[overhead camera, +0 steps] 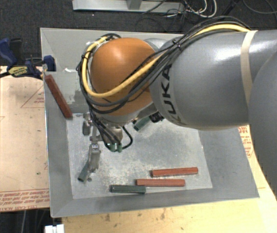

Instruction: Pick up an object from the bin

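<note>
Hanging low with the hand [86, 173]; not being able to tell if released or clenched. Seeing the dark grey stick [128, 189] just beside the hand, lying lengthwise, pointing away from it.

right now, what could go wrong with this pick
The gripper hangs near the reddish-brown stick leaning on the left wall; a sideways move might knock it down. The two reddish-brown sticks and the dark stick by the near wall lie flat and close together, so a grasp there could slip or catch two.
</note>
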Available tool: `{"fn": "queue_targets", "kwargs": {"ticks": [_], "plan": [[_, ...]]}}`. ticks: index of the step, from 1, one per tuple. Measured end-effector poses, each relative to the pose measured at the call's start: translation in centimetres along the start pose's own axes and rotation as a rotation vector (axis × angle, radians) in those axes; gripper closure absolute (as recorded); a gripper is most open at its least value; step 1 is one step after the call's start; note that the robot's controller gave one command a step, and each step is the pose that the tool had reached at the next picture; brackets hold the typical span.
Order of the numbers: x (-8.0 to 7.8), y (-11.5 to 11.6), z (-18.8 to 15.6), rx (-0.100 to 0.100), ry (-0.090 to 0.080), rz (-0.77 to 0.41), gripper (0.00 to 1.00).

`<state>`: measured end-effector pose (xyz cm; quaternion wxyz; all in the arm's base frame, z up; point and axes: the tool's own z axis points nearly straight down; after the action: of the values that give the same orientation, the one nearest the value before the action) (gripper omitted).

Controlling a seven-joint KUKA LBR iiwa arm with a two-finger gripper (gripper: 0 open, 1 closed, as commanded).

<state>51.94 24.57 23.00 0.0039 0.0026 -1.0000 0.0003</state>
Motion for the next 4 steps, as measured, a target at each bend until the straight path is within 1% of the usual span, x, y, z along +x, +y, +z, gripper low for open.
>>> {"fn": "queue_targets", "kwargs": {"ticks": [1,2,3,4], "plan": [[-0.2,-0.1,-0.5,-0.002,-0.008,0.005,0.00],[0.3,-1.0,3.6,-0.003,-0.014,-0.059,0.00],[2.0,-0.5,10.4,-0.002,-0.012,-0.176,0.00],[1.4,-2.9,16.1,-0.001,0.007,0.004,1.00]]}}
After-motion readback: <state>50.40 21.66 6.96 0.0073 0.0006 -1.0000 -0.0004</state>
